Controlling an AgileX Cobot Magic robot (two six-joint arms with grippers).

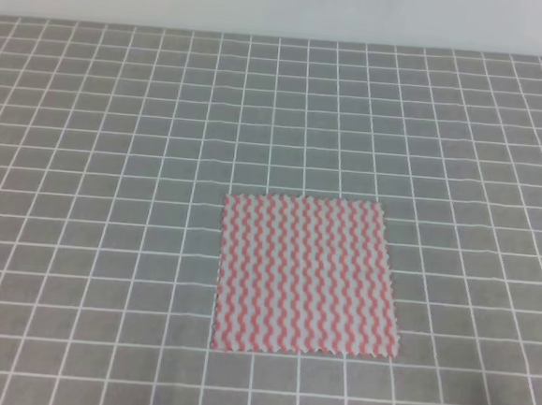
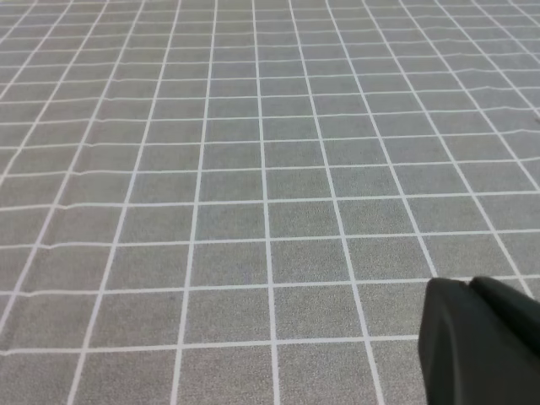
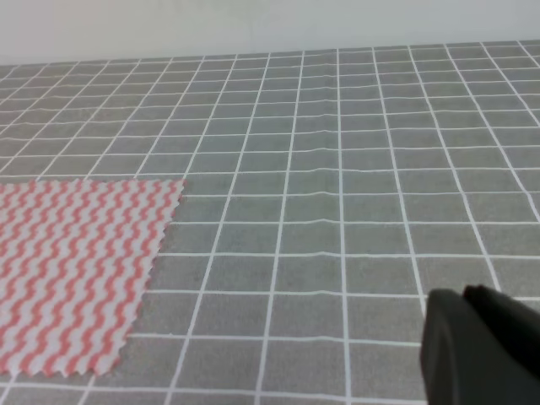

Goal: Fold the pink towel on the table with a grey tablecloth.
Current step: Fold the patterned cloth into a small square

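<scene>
The pink towel [image 1: 308,276], with pink-and-white wavy stripes, lies flat and unfolded on the grey tablecloth [image 1: 115,153], a little right of centre and towards the front. Its right part also shows at the left of the right wrist view [image 3: 72,270]. Neither gripper shows in the exterior high view. The left gripper [image 2: 469,287] is a dark shape at the bottom right of the left wrist view, over bare grid cloth [image 2: 253,169], its two fingers together and empty. The right gripper [image 3: 464,294] looks the same, to the right of the towel and apart from it.
The grid cloth reaches a pale wall [image 1: 286,7] at the back. Slight ripples run across the cloth [image 3: 337,152] beyond the towel. No other objects are in view.
</scene>
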